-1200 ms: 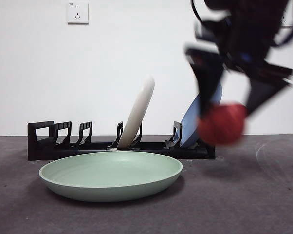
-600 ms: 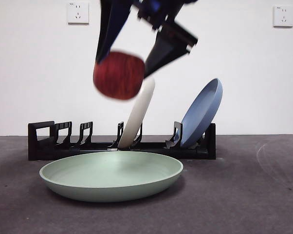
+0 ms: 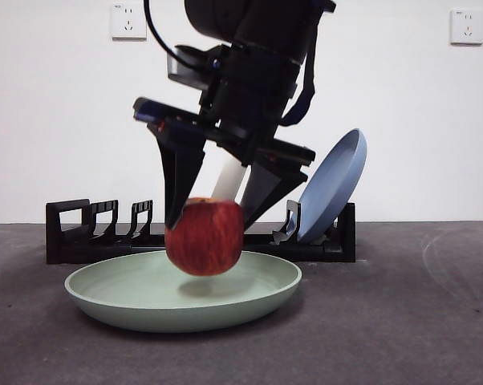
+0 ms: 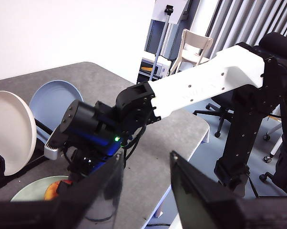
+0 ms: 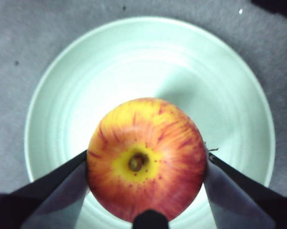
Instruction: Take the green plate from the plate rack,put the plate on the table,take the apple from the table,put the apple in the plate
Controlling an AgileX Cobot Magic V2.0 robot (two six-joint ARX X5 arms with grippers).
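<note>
Since half a second ago your right gripper [image 3: 212, 215] has come down from above the black slotted plate rack [image 3: 105, 233], fingers clamped on the blocky red apple [image 3: 204, 237], hanging just above the pale mint-green round plate [image 3: 129, 301] on the grey surface [image 3: 402, 321]. Your left gripper [image 4: 146, 179] waits aside, fingers apart.

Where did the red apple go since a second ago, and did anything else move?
The right gripper, shut on the blocky red apple, carried it from in front of the blue plate, up and across, then down over the pale mint-green plate. The apple hangs just above its middle, not yet let go. The green plate, black plastic plate rack, cream-white plate and blue plate stayed put.
</note>
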